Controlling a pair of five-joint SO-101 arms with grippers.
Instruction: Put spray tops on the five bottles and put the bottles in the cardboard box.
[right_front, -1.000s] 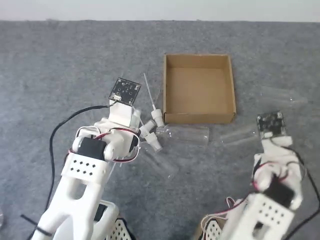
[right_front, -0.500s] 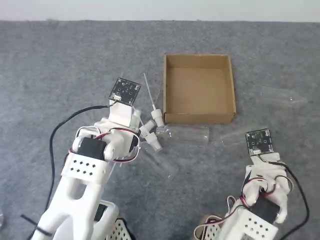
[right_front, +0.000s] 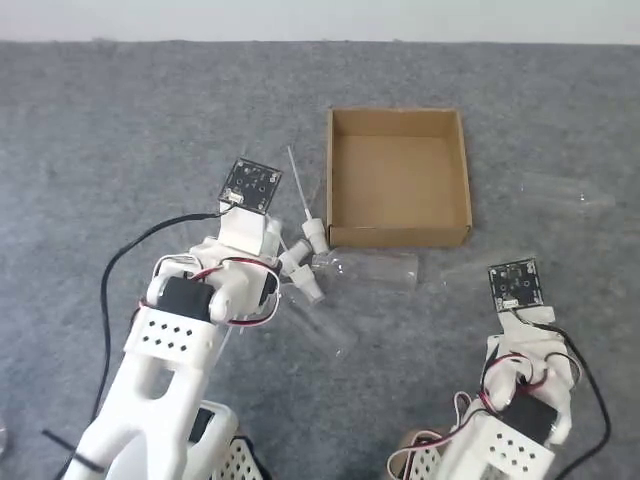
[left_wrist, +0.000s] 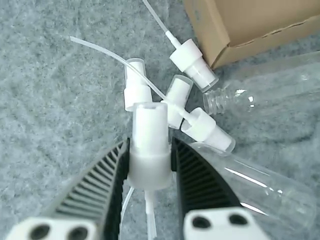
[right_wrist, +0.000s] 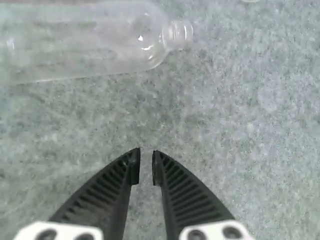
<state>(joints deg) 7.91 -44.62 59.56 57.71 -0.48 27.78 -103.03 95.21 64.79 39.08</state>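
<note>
right arm (right_front: 525, 372) pulled back to lower right of high view. right gripper (right_wrist: 146, 153) nearly pressed together, near a bottle (right_wrist: 85, 45). left gripper (left_wrist: 148, 144) pinching a spray top (left_wrist: 148, 167), left of box (right_front: 398, 238).

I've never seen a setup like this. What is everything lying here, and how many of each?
cardboard box: one, brown, open, empty, mid-carpet.
bottles: at least four, clear, lying near the box.
loose spray tops: four, white, by the box's near left corner.
held spray top: one, white, in the left pincer.
carpet: grey, under everything.
left pincer: black, shut on the held spray top.
right pincer: black, nearly shut, empty, over carpet near a bottle.
</note>
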